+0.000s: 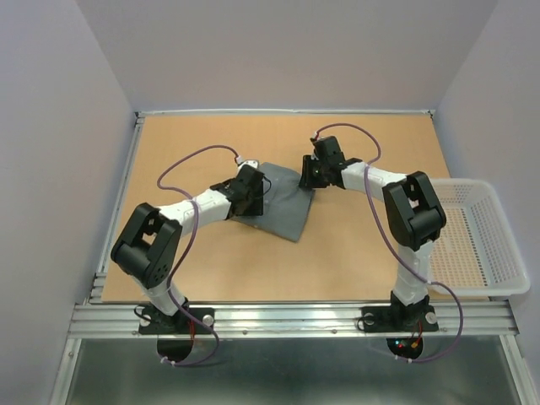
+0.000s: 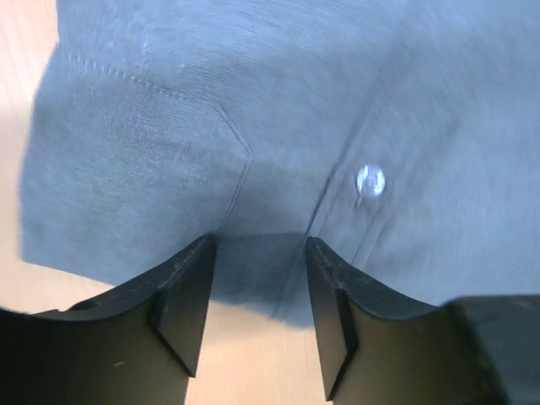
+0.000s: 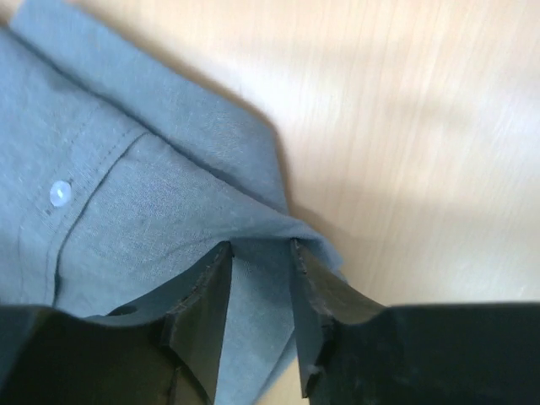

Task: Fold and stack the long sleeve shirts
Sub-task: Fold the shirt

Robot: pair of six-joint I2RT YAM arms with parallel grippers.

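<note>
One grey long sleeve shirt [image 1: 285, 207] lies folded in a compact rectangle in the middle of the table. My left gripper [image 1: 261, 197] rests on its left edge. In the left wrist view the jaws [image 2: 257, 240] stand apart, tips on the cloth [image 2: 253, 101] near a pale button [image 2: 369, 180], with bare table showing between the fingers. My right gripper [image 1: 309, 175] is at the shirt's far right corner. There its narrower jaws [image 3: 261, 245] are opening at a fold of cloth [image 3: 126, 211] beside the collar, and the corner looks slightly raised off the table.
A white mesh basket [image 1: 485, 253] stands at the table's right edge, next to the right arm's base. The tan tabletop [image 1: 211, 261] surrounds the shirt. Grey walls close in at the left, back and right.
</note>
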